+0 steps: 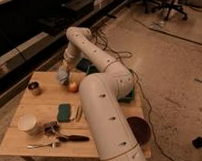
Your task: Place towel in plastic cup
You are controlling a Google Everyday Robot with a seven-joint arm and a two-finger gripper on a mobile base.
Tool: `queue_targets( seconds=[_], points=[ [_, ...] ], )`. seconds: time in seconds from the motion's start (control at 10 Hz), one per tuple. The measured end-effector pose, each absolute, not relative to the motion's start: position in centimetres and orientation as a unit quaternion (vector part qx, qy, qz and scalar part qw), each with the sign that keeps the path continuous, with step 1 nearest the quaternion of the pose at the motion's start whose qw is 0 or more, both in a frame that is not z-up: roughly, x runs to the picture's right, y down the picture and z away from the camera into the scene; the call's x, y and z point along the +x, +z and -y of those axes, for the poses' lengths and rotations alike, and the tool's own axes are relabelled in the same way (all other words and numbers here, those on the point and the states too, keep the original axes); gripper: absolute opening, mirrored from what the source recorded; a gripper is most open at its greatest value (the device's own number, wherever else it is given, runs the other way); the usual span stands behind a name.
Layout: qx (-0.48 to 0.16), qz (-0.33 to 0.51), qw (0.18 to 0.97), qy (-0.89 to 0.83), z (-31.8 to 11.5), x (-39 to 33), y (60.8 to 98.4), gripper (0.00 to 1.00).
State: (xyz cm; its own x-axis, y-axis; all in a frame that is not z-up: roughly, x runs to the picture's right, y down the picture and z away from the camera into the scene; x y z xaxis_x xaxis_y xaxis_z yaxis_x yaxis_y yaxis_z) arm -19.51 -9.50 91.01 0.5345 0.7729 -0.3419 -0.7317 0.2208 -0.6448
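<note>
My gripper (63, 72) reaches down at the table's far left side, just left of the apple (73, 86). It is shut on a pale blue-grey bundle, the towel (62, 77), which hangs at its tip just above the tabletop. I cannot make out the plastic cup as a separate thing; it may be hidden behind or under the towel and gripper.
On the wooden table (44, 100) stand a small dark metal can (34, 87) at the left and a white cup (28, 123) at the front left. A dark green sponge (64, 112) lies mid-table, with utensils (60, 138) near the front edge. The arm's white body covers the table's right half.
</note>
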Motion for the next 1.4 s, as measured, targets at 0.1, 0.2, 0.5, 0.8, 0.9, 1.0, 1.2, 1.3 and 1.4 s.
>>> queue_targets(
  seconds=[0.1, 0.2, 0.5, 0.8, 0.9, 1.0, 1.2, 1.3, 1.4],
  points=[
    [-0.413, 0.037, 0.771, 0.483, 9.5, -19.1, 91.3, 0.00],
    [-0.425, 0.049, 0.764, 0.484, 9.6, -18.6, 91.4, 0.00],
    [-0.426, 0.034, 0.770, 0.474, 8.9, -19.8, 92.1, 0.00],
    [-0.416, 0.015, 0.782, 0.464, 8.4, -20.2, 92.2, 0.00],
    [-0.413, 0.013, 0.786, 0.459, 8.1, -20.7, 92.1, 0.00],
    [-0.412, 0.012, 0.789, 0.456, 7.9, -21.0, 92.0, 0.00],
    [-0.408, 0.008, 0.793, 0.452, 7.5, -21.1, 91.9, 0.00],
    [-0.406, 0.007, 0.795, 0.450, 7.2, -21.1, 92.0, 0.00],
    [-0.404, 0.006, 0.797, 0.449, 7.0, -21.0, 92.2, 0.00]
  ],
)
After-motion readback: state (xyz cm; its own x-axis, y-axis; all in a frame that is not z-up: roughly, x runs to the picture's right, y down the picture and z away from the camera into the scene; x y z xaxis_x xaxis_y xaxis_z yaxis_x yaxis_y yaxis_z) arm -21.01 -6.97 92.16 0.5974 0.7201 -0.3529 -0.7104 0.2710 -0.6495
